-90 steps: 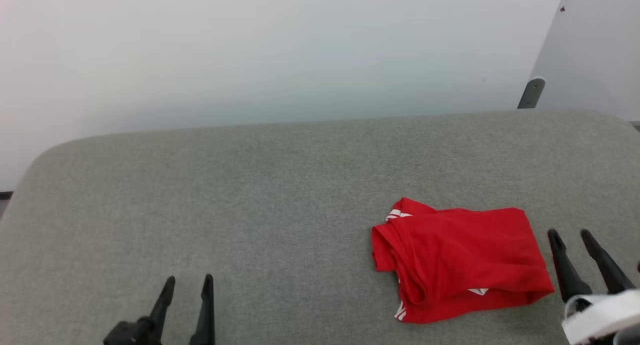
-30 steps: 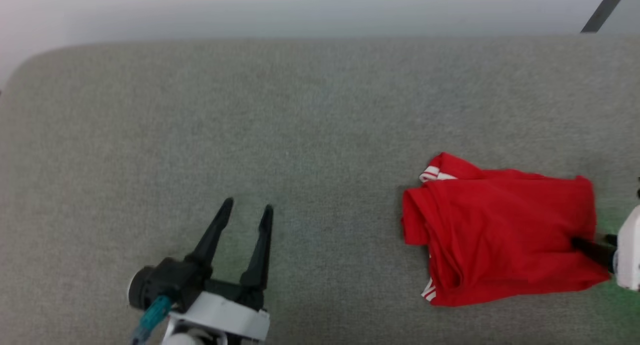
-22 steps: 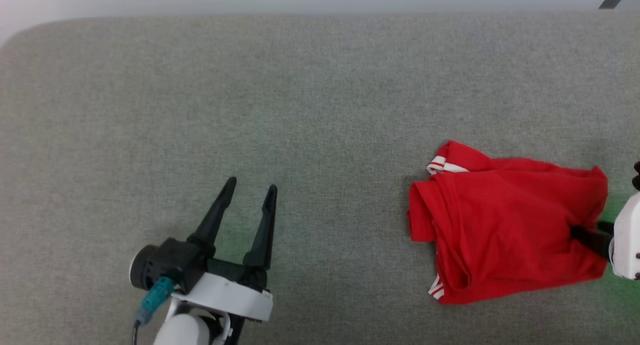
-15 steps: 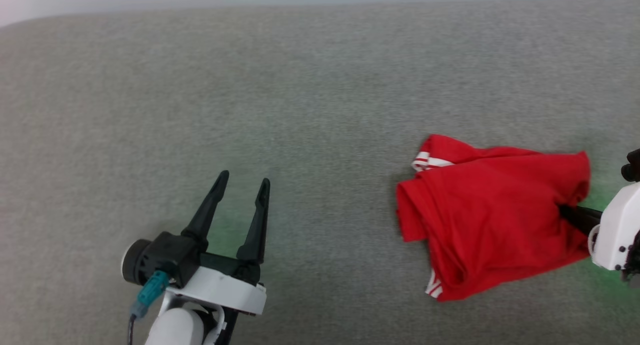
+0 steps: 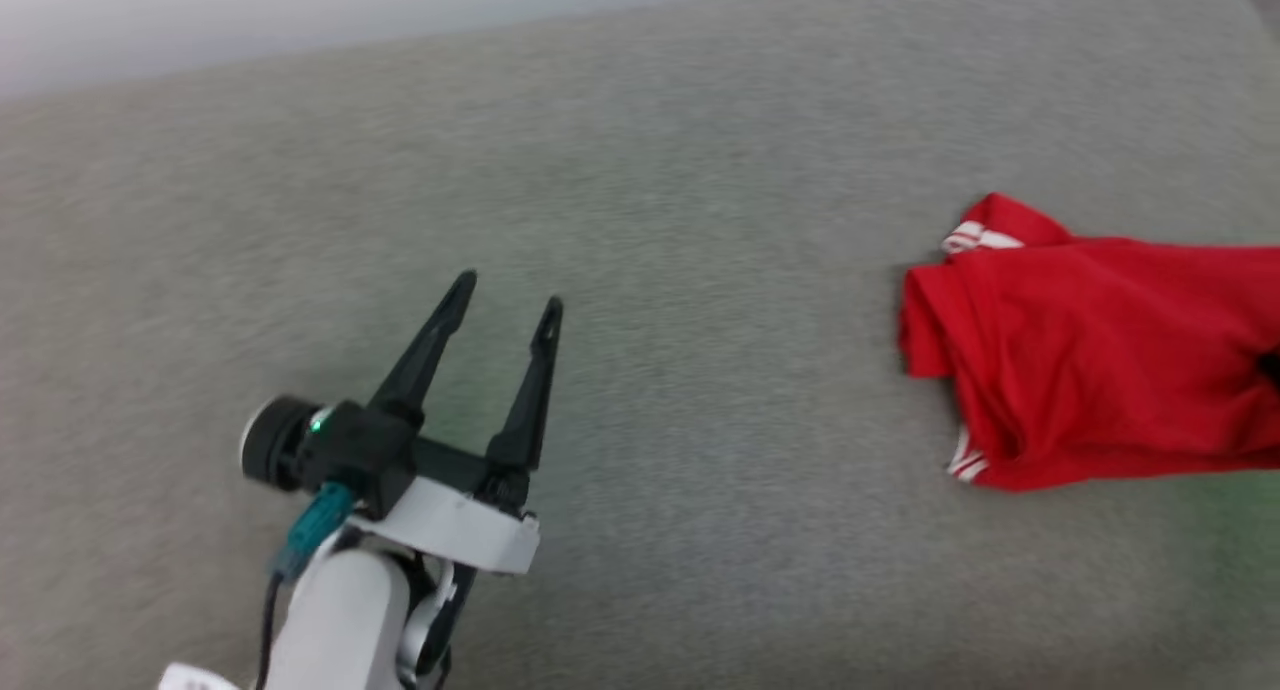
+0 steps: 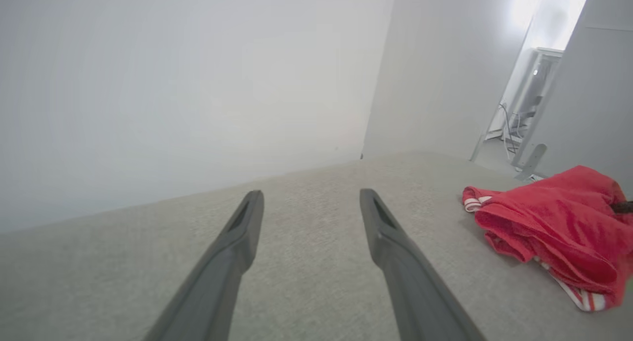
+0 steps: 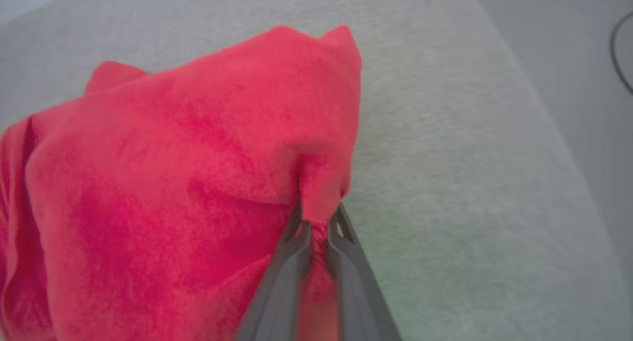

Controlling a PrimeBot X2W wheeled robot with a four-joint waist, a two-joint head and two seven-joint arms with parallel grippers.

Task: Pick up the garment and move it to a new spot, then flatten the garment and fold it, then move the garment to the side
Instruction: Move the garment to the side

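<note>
On the grey surface (image 5: 700, 220), right pincer (image 7: 319, 215) now tight on the garment (image 7: 173, 158), left pincer (image 5: 508, 290) wide as before.

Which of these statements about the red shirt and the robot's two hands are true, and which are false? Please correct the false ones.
1. The right hand is shut on a fold of the garment. True.
2. The left hand holds a white sleeve. False: it is open and empty, apart from the garment.
3. The garment is spread out flat. False: it is bunched up in folds.
4. In the head view, the garment is to the right of the left hand. True.
5. The garment rests on a wooden table. False: it rests on a grey, cloth-like surface.
</note>
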